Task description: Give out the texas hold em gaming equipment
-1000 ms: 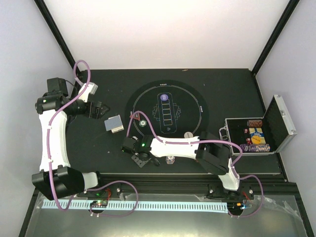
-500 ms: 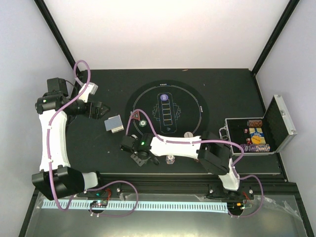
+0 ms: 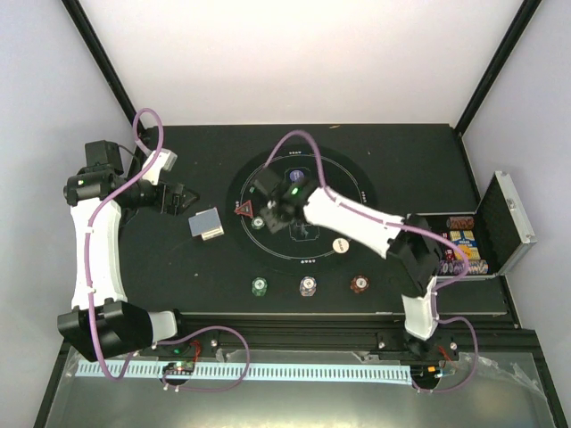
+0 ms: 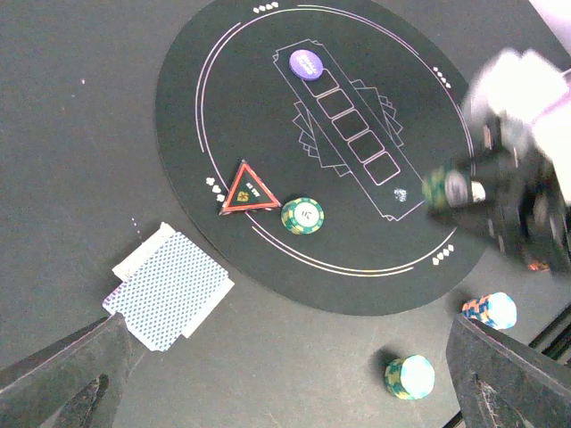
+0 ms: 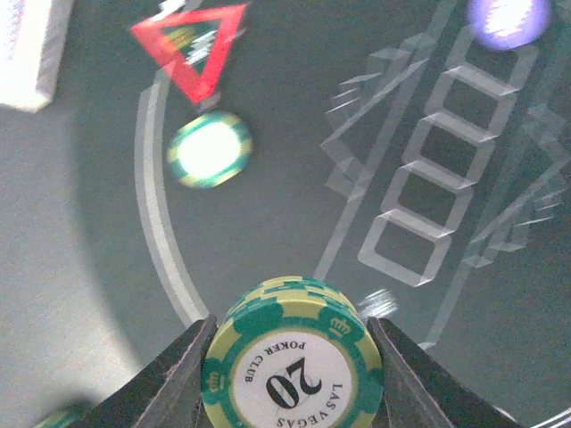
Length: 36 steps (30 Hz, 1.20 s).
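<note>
Pinching the green chip stack (image 5: 294, 379) by its rim, your right gripper (image 5: 293, 352) hangs over the round mat (image 3: 343, 174), close to its ring line. Just beyond lie another green chip (image 5: 210, 150) and the red triangle (image 5: 198, 46); coming down crooked or letting go too high could topple the stack or knock those two. Farthest off, your left gripper (image 3: 185, 198) is spread wide and empty, near the card deck (image 3: 206, 224).

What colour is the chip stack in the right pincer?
Green with pale yellow stripes, marked 20; clearest in the right wrist view.
</note>
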### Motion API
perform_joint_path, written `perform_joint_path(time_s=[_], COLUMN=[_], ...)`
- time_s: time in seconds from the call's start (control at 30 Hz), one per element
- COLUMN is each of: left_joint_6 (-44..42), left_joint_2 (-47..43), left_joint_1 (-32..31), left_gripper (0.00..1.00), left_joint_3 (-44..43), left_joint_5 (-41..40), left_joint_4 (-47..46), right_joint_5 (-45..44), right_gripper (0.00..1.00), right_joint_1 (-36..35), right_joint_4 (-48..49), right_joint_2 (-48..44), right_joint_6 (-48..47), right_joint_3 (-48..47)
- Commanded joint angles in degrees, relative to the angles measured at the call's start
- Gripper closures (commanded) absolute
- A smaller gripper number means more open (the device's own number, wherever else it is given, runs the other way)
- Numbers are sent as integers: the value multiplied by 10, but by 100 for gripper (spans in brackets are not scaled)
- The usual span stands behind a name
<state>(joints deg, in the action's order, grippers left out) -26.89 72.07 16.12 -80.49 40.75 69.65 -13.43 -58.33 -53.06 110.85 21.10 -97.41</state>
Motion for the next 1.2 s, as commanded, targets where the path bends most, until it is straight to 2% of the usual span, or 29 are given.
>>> perform_joint_path(time_s=[0.0,0.17,0.37,0.5,0.77,0.83,0.93,1.0,1.07,1.17], left_joint_6=[0,0,-5,-5,-3,-3,-3,-3,-2,-1], left_joint_2=[6,10,33,38,42,43,42,42,41,40], left_joint_1=[5,5,5,5,5,5,5,5,5,5], left_gripper=[1,1,1,1,1,1,1,1,1,1], left_joint_3=[-18,-21,-25,-28,-33,-33,-33,-34,-34,-35], left_joint_5=[14,15,12,12,18,17,15,14,14,15], left_joint_4=[9,9,13,12,6,7,7,8,8,12], right_joint_5=[-25,-16,1,-3,23,27,31,31,29,25], right_gripper=[74,74,74,73,70,65,42,34,28,24], right_joint_1=[105,195,255,272,281,281,282,283,284,283], right_joint_4=[10,-3,-30,-25,-9,-8,-12,-14,-16,-20], right_joint_2=[44,171,311,346,359,362,357,347,332,296], right_joint_6=[-60,-87,-89,-92,-85,-82,-76,-71,-70,-67], right_joint_3=[-56,-199,-341,-362,-336,-336,-338,-339,-342,-344])
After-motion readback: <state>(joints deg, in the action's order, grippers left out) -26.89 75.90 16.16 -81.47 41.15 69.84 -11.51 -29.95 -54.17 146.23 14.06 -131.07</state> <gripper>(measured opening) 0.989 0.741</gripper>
